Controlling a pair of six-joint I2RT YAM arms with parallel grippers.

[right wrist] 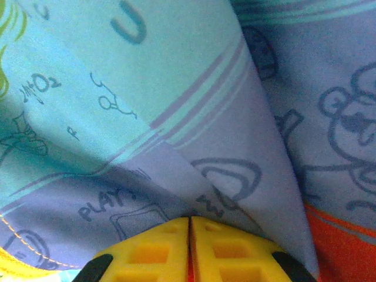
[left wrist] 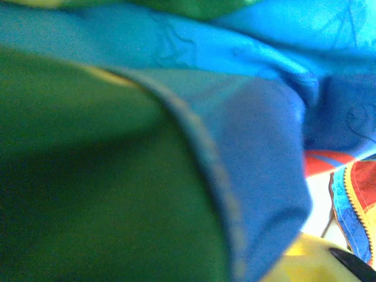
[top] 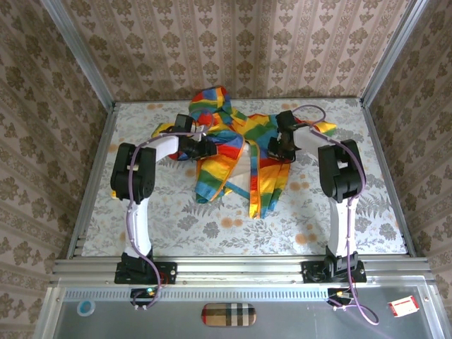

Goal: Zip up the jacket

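Jacket (top: 224,159), child-size, hooded, thin fabric in broad red, orange, yellow, green and blue stripes. Lies at mid-table toward the far wall. Front unzipped, the two panels parted, pale lining showing between them.

Long axis: far to near, hood at the far end, hem toward the arm bases, skewed slightly to the right.

Orange-toothed zipper edge (left wrist: 357,202): seen at the right margin of the left wrist view, running beside a blue binding.

Right gripper (top: 281,147): on the jacket's right panel. Its yellow ribbed pads (right wrist: 153,252) are pressed together, with blue printed fabric tenting up from between them; judged clenched on the jacket.

Left gripper (top: 200,146): on the opposite panel, near the sleeve. Green and blue cloth crowds its camera; I cannot tell whether it grips or is released.

Relation: one claw per panel, the opening between them; both about equally near it. Joining the zipper ends at the hem looks likely to come first.

Pale floral-patterned tabletop (top: 212,226), flat. Brown damask wallpaper (top: 247,42) on three sides.
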